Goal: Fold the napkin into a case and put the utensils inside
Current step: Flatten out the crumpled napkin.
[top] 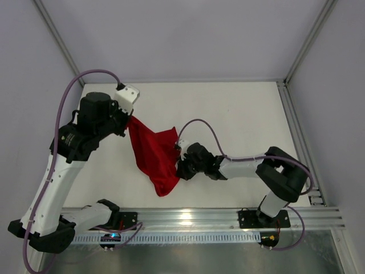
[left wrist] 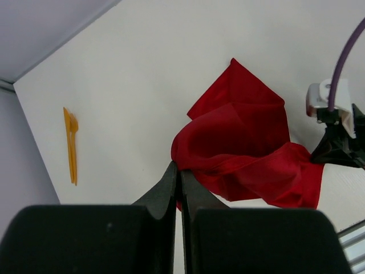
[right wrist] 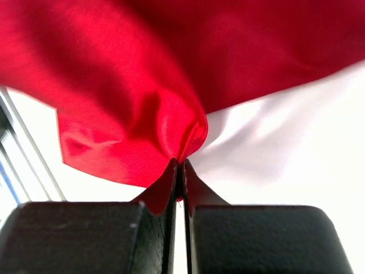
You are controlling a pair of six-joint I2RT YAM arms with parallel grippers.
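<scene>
Napkin point(top: 154, 155) is one rumpled red sheet strung over the middle of the white tabletop point(top: 239, 114), not folded into any kind of case yet. Left arm point(top: 63, 165) reaches over the far-left side, and the left jaws are pressed together on one edge of the cloth. Right arm point(top: 251, 168) comes in low from the right, with the right jaws pinching another bunched edge tight. Utensils point(left wrist: 71, 145), two skinny orange pieces, lie side by side on the tabletop, well apart from the cloth.
</scene>
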